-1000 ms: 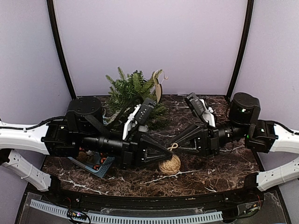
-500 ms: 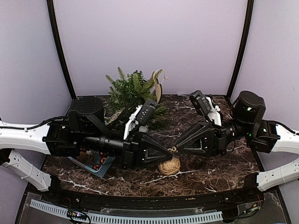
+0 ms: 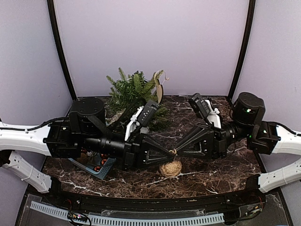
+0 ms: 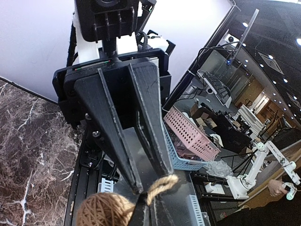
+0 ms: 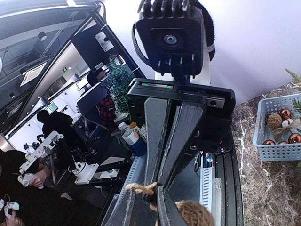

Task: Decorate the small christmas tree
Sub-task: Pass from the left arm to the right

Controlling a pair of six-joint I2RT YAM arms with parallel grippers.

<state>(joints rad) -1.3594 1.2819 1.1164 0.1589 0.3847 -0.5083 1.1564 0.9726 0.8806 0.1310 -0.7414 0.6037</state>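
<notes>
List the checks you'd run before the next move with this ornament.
1. Left end effector slightly open around the twine loop: ok.
2. Right end effector clamped on that loop: cannot tell; its fingers are shut together at it.
3. Twine ball attached below the loop: ok.
4. Small christmas tree upright at the far edge: ok.
5. Free branch to hang it on: cannot tell.

High rear view over the table (image 3: pixel 221 172); close wrist views face to face, twine ball (image 4: pixel 101 209) in both.

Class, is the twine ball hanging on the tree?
No, the twine ball is near the front, apart from the tree at the back.
</notes>
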